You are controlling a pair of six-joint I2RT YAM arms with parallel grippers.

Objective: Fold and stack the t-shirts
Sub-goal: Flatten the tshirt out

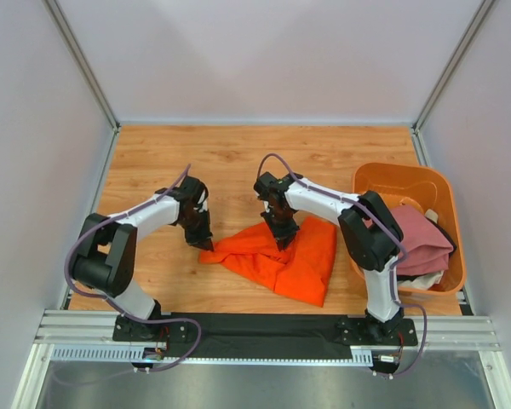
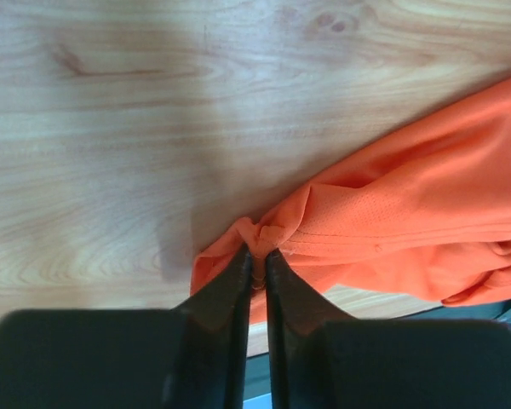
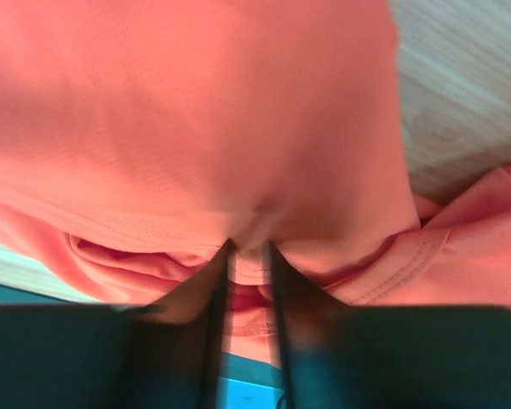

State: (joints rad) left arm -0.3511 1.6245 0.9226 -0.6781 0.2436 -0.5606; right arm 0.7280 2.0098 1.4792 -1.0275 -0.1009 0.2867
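Left wrist view: the left gripper (image 2: 257, 254) has its two dark fingers drawn almost together, pinching a small bunched corner of the orange t-shirt (image 2: 409, 196). From that pinch the cloth spreads away to the right in soft folds, and a stitched hem runs just past the fingertips. Bare wooden table (image 2: 111, 128) fills the rest of this view, above and to the left of the cloth.

Right wrist view: the right gripper (image 3: 247, 249) is closed to a narrow gap on a raised fold of the same shirt, with a ridge of orange cloth caught between its fingertips. Slightly blurred orange fabric fills most of this view, and a strip of table shows at the upper right.

Top external view: the orange t-shirt lies crumpled on the table near its front edge, between the two arms and a little right of centre. The left gripper grips its leftmost tip. The right gripper comes down on its upper edge near the middle. The two grippers are near each other but apart.

At the table's right side stands an orange plastic tub (image 1: 400, 170). A pink t-shirt (image 1: 417, 239) is heaped inside it, with a pale cloth (image 1: 422, 279) showing beneath.
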